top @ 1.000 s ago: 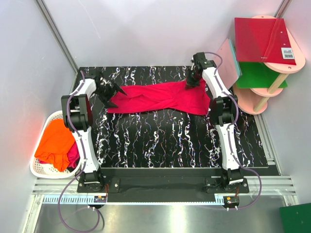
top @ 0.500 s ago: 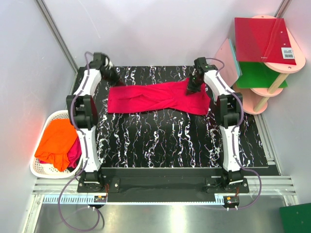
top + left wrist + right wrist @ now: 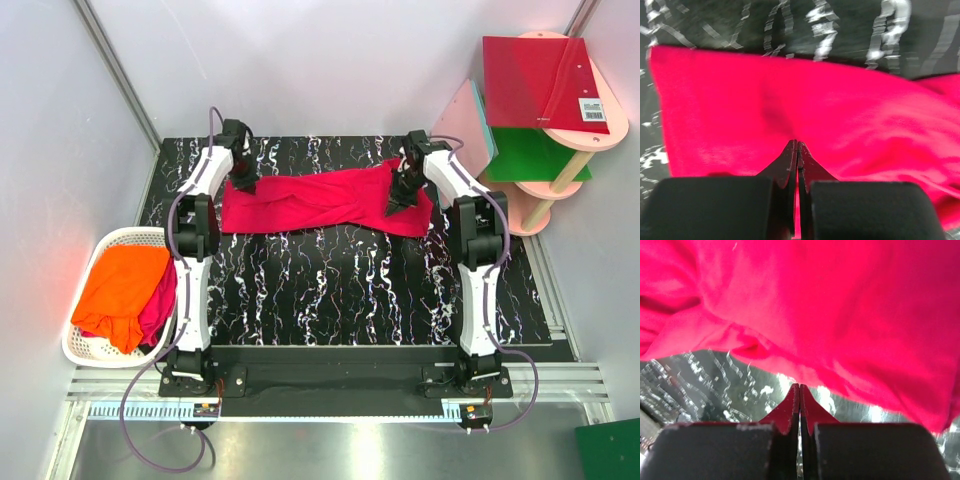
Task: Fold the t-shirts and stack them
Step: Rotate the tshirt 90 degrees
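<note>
Top external view has the crimson t-shirt lying across the far half of the table, its long axis running left to right between the arms, with a slight twist mid-length. The left gripper sits on its left end and the right gripper on its right end. In the wrist views each has its jaws pressed together, with no cloth between them. Flattening it likely means drawing the ends apart along that axis. An orange t-shirt lies in the basket, well off to the left.

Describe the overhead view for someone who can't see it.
A crimson t-shirt lies stretched across a black marbled table, with the left gripper and right gripper closed at its two ends. An orange t-shirt sits in a white basket at the left.
</note>
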Action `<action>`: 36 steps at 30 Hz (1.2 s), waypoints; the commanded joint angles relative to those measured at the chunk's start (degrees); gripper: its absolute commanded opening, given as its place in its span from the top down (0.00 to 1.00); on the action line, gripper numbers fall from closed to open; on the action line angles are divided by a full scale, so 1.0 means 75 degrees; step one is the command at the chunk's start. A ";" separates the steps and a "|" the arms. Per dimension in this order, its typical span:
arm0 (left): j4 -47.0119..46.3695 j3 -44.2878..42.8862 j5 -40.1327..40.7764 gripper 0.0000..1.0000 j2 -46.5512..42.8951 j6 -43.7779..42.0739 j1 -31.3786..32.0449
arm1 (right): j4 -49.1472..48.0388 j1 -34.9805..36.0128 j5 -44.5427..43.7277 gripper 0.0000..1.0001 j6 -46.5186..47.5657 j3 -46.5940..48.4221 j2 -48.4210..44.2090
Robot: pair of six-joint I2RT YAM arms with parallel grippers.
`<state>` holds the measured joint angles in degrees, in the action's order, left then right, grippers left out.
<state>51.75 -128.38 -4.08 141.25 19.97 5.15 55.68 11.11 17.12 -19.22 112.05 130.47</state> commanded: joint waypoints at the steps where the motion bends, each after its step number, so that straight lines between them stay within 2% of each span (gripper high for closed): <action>1: 0.0271 -0.0343 0.1105 1.00 -0.0026 -0.0365 0.0075 | 0.0356 -0.0017 -0.0442 1.00 0.0301 0.1030 0.0824; 7: 0.1115 -0.0742 0.1445 1.00 0.0408 -0.0319 0.0064 | 0.1165 -0.0029 -0.1275 1.00 0.0044 0.3244 0.2371; 8: 0.1464 -0.0789 0.1515 1.00 0.0467 -0.0249 0.0064 | 0.1340 -0.0029 -0.1345 1.00 0.0020 0.3955 0.2779; 13: 0.2276 -0.0275 0.1235 1.00 0.0574 0.0161 0.0087 | 0.1296 -0.0017 -0.1873 1.00 -0.0214 0.5880 0.3801; 19: 0.2697 0.1096 -0.0051 1.00 -0.0024 0.0631 0.0309 | 0.0265 -0.0017 -0.1347 1.00 -0.0588 0.5732 0.4002; 26: 0.2781 0.3227 -0.1143 1.00 -0.0938 0.0620 0.1537 | -0.0953 0.0018 0.0022 1.00 -0.1151 0.5744 0.4177; 31: 0.2757 0.4061 -0.1788 1.00 -0.1231 0.0666 0.2370 | -0.1879 0.0111 0.0529 1.00 -0.1269 0.5977 0.4400; 36: 0.2523 0.5022 -0.2409 1.00 -0.1712 0.0526 0.2793 | -0.2701 0.0310 0.1021 1.00 -0.1222 0.6083 0.4424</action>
<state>75.46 -95.55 -17.78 130.19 24.43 25.23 42.68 11.38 20.64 -28.10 155.09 162.32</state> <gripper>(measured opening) 0.005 0.009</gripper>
